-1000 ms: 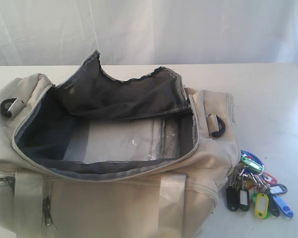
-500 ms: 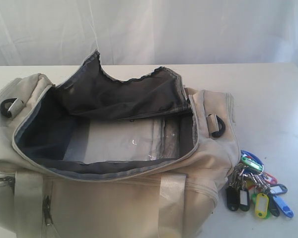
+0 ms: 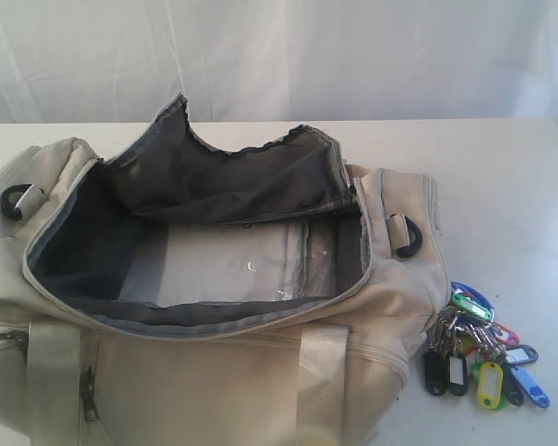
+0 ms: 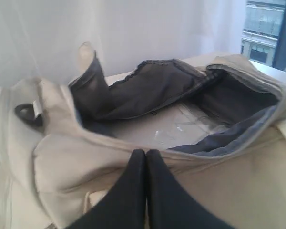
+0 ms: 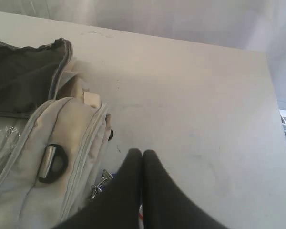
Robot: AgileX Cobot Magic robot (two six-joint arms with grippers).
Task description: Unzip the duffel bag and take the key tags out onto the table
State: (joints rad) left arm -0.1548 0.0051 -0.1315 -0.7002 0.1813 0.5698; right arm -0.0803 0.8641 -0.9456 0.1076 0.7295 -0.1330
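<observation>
**Bag open, key tags on the table, both hands closed**

The duffel bag (image 3: 214,372) lies on the white table (image 3: 502,186) and fills the left and middle part of the exterior view. Its top is unzipped and stands wide open. The dark grey flap (image 3: 232,177) is folded up toward the back, so the inside can be seen. On the floor of the bag there is a pale panel under a clear, shiny sheet (image 3: 232,265). 1 black D-ring (image 3: 409,237) hangs at the right end of the bag and another D-ring (image 3: 14,200) at the left end. 2 pale webbing straps (image 3: 321,381) run down the near side.

The key tags (image 3: 479,348) are outside the bag. They lie in 1 bunch on the table, just beside the bag's near right corner. Blue, green, red, yellow and black tags can be told apart, joined by metal rings.

Neither hand appears in the exterior view. In the left wrist view the left hand (image 4: 146,152) has its 2 black fingers pressed together with nothing between them, and it is before the near wall of the bag (image 4: 86,167). In the right wrist view the right hand (image 5: 142,152) is closed in the same way and holds nothing. It is over bare table (image 5: 190,95), next to the bag's end (image 5: 62,143) with the D-ring (image 5: 52,164).
</observation>
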